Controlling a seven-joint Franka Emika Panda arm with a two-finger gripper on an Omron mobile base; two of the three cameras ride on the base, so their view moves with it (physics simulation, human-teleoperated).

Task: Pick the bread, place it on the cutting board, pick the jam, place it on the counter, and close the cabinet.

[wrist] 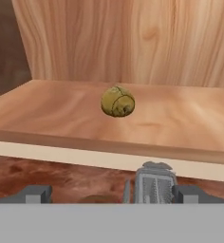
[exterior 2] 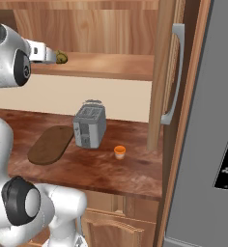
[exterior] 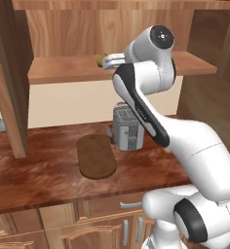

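The bread [wrist: 117, 100] sits on the shelf [wrist: 180, 123] straight ahead of the gripper [wrist: 109, 193], above the toaster [wrist: 154, 182]. The fingers stand wide apart, holding nothing.

We see a glossy white arm [exterior: 195, 146] built of rounded, swollen links. Dark grey bands mark its joints: a round cap at 5 o'clock in the left base view, a long curved stripe along the forearm. The top joint carries a dark disc with small pale dots. The end effector [wrist: 111, 194] shows two small grey fingertips [wrist: 35, 193].
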